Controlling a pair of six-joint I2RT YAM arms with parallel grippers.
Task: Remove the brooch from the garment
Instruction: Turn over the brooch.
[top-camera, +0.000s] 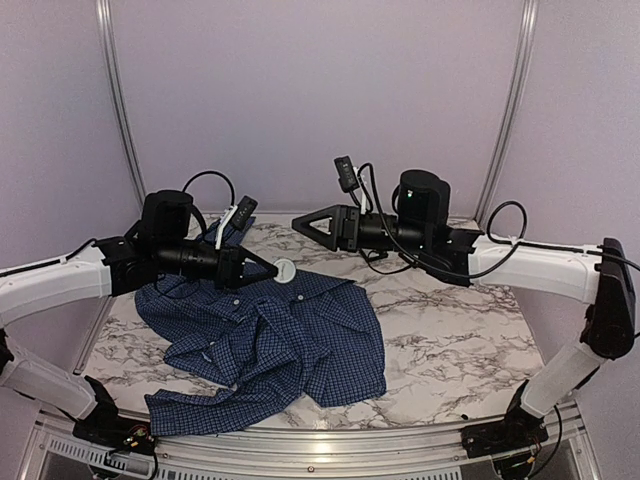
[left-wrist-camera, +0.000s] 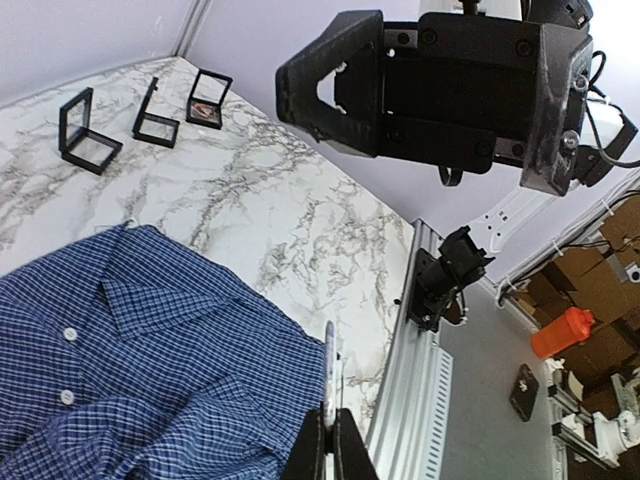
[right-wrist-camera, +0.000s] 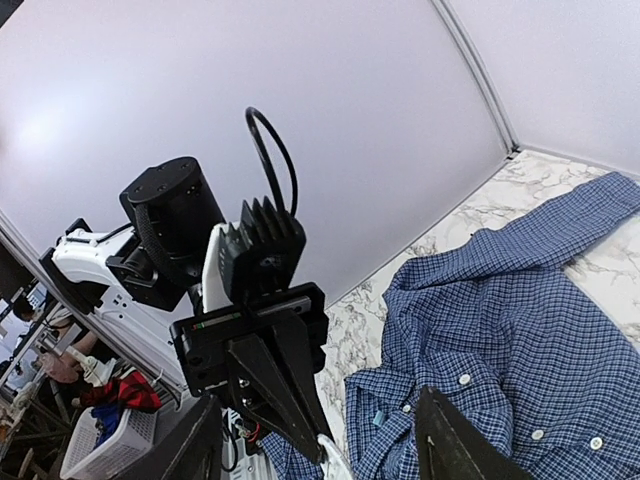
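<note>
The garment, a dark blue checked shirt (top-camera: 290, 340), lies crumpled on the marble table; it also shows in the left wrist view (left-wrist-camera: 150, 340) and the right wrist view (right-wrist-camera: 520, 320). My left gripper (top-camera: 272, 266) (left-wrist-camera: 332, 420) is shut on a thin pale round disc (top-camera: 285, 268) (left-wrist-camera: 328, 365), held above the shirt's collar edge. No reddish colour shows on the disc. A tiny reddish-brown patch shows in a black frame box. My right gripper (top-camera: 298, 222) (right-wrist-camera: 320, 398) hangs open and empty in the air, facing the left gripper (right-wrist-camera: 270, 370).
Three small black square frame boxes (left-wrist-camera: 88, 132) stand on the marble at the far side in the left wrist view. The table's metal front rail (left-wrist-camera: 405, 380) runs beside the shirt. Grey walls close in the back and sides.
</note>
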